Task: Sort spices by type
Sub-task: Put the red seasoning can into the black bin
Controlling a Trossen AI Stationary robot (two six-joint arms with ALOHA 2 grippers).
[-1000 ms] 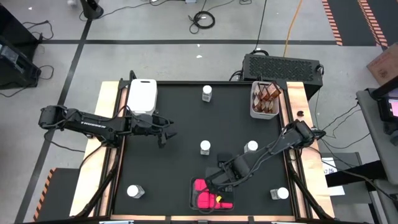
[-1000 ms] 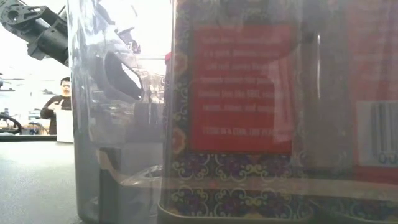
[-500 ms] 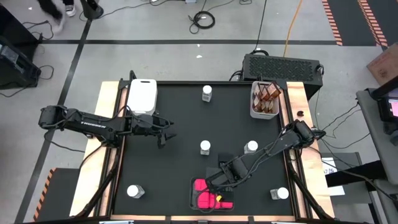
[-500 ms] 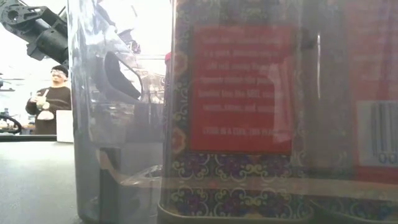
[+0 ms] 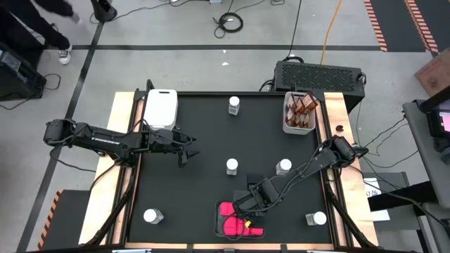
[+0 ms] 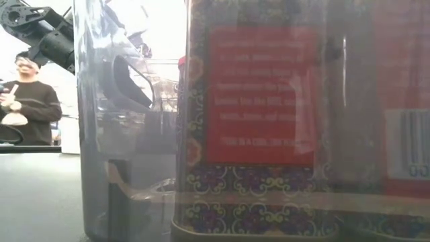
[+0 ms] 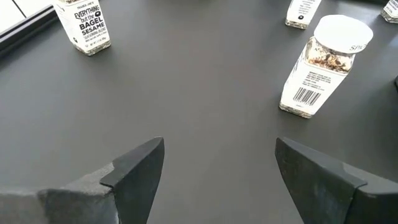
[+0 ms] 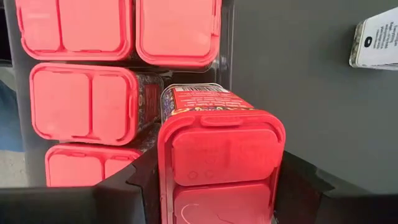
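Four pink boxes (image 8: 93, 102) already sit in the tray (image 5: 219, 223); your right gripper (image 8: 221, 186) clamps a fifth (image 8: 221, 152) above it. Lower, release. Left gripper (image 7: 221, 174) waits open.

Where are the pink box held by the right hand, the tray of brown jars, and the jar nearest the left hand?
pink box (image 8: 222, 149): right wrist view, on its lid.
tray of brown jars (image 5: 287, 126): high view, on its rim.
jar (image 7: 323, 68): left wrist view, on its glass body.
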